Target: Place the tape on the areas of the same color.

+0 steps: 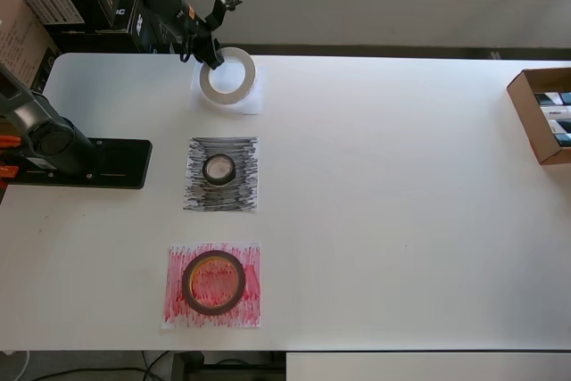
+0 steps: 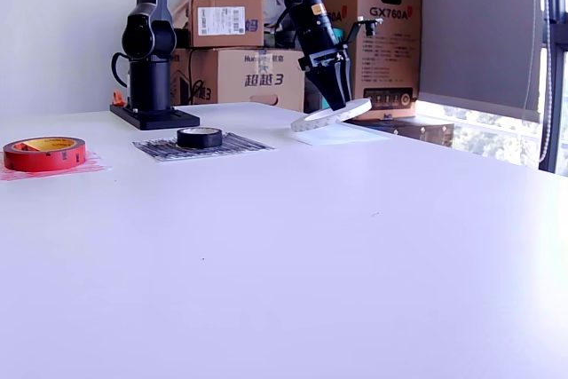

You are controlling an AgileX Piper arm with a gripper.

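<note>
The large white tape ring (image 1: 250,79) (image 2: 333,117) hangs tilted over the plain white sheet (image 1: 254,105) (image 2: 346,136) at the table's far side, its low edge at or just above the paper. My gripper (image 1: 212,58) (image 2: 340,99) is shut on the ring's rim nearest the arm. On the black scribbled sheet (image 1: 241,198) (image 2: 160,148) lies the small black roll (image 1: 206,169) (image 2: 199,137). The dark-red roll (image 1: 186,285) (image 2: 44,155) lies flat on the red scribbled sheet (image 1: 178,311) (image 2: 89,166).
A second arm stands on a black base plate (image 1: 103,163) (image 2: 155,117) at the overhead view's left. An open cardboard box (image 1: 526,100) sits at the table's right edge. Stacked cartons (image 2: 226,15) stand behind the table.
</note>
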